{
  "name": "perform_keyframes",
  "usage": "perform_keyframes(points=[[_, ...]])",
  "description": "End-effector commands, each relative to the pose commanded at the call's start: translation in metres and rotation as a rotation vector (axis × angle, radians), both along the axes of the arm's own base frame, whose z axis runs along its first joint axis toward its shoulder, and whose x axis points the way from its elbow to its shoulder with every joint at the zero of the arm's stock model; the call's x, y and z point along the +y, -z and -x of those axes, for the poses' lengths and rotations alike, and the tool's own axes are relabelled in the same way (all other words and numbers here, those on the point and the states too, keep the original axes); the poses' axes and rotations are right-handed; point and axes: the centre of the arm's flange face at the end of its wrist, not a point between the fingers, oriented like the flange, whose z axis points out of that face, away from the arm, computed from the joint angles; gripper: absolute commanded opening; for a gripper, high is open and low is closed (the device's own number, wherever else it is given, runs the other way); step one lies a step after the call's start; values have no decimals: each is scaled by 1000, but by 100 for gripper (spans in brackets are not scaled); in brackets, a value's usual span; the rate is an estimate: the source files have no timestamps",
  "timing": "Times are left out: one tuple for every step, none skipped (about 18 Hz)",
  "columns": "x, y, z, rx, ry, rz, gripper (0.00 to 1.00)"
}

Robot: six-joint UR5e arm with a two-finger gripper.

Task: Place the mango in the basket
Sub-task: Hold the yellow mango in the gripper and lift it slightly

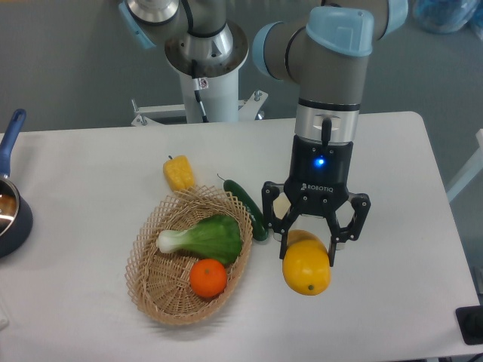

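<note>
Over by the left edge sits a dark blue pot (10, 219) with a blue handle. Right of it, toward the front edge, lies the oval wicker basket (145, 280), open-weave and tan, holding a leafy green vegetable (207, 237) and a round orange (207, 277). A ridged yellow bell pepper (178, 173) rests just behind its rim, and a glossy dark cucumber (247, 209) lies along its right side. Further right, the gripper (308, 245) points down with jaws spread around the top of the mango (306, 268), smooth and yellow-orange; the fingers hold it above the table.
</note>
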Motion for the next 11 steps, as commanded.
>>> perform_keyframes(points=[[0, 2, -2, -2, 3, 2, 34], [-2, -2, -1, 3, 0, -1, 34], [-2, -7, -1, 9, -3, -7, 34], [-2, -11, -1, 13, -6, -12, 34], [-1, -12, 0, 15, -5, -13, 34], [-1, -12, 0, 16, -4, -12, 34], [-2, -12, 0, 16, -5, -12, 34], [-2, -11, 0, 16, -4, -11, 34], [-2, -11, 1, 16, -4, -11, 34], [-2, -11, -1, 16, -3, -11, 34], [-1, -11, -1, 16, -1, -11, 34]])
